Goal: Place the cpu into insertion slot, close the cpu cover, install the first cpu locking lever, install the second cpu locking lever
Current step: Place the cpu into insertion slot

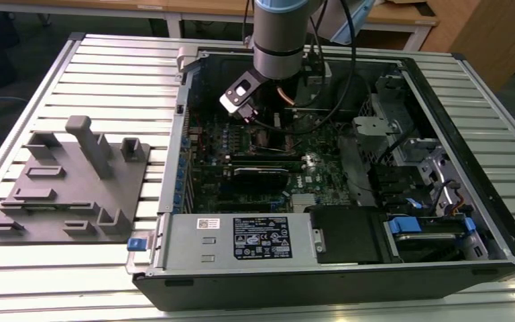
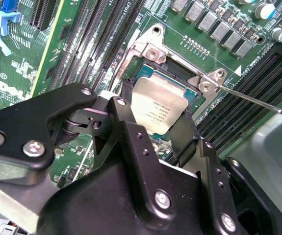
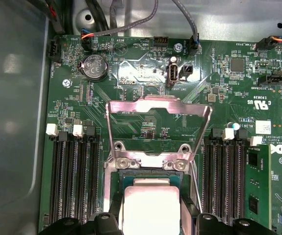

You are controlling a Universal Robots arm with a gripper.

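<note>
My gripper (image 2: 158,120) hangs inside the open computer case (image 1: 182,134), right over the insertion slot (image 3: 148,175). Its black fingers (image 2: 126,122) are shut on two opposite sides of the cpu (image 2: 155,100), a silver-grey square chip. The cpu (image 3: 150,203) sits level in or just above the slot's dark frame (image 2: 176,66); I cannot tell whether it is fully seated. The cpu cover (image 3: 158,104), a thin silvery frame with a square window, is swung back and open beyond the slot. In the exterior view the gripper (image 1: 255,124) is at the board's upper middle.
A thin locking lever rod (image 2: 258,101) sticks out sideways from the socket. Long black memory slots (image 3: 74,181) flank the socket on both sides. The power supply box (image 1: 239,238) is at the case front. A grey fixture block (image 1: 70,181) stands at the exterior view's left.
</note>
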